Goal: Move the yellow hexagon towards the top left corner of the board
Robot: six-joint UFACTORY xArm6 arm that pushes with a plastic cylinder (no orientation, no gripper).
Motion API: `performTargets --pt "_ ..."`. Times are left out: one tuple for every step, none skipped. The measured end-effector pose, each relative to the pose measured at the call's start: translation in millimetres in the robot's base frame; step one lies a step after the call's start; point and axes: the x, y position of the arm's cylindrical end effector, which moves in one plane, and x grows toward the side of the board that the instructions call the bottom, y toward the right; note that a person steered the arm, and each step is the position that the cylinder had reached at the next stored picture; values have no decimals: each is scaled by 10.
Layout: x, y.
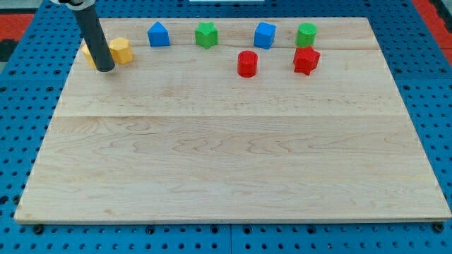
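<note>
While eight blocks sit on the wooden board (233,162), they count out as two yellow, two blue, two green and two red, all strung along the view's top edge. Everything below that row is bare wood, wide room for sliding. At the view's top left, the yellow hexagon (121,51) shows flat facets and a pale top, just right of my tip (104,69). Whether the rod touches it, I cannot tell. A second yellow block (88,52) hides mostly behind the rod, its shape unclear, near the board's left edge.

Rightward stand a blue house-shaped block (158,34), a green star (205,34), a blue cube (264,34), a green cylinder (306,34), a red cylinder (247,63) and a red star (306,61).
</note>
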Motion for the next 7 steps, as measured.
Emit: performTargets --pt "0 51" --pt "0 149" --pt "1 276" --pt "169 448" --pt "209 676" --pt "-103 629" --pt "-411 478"
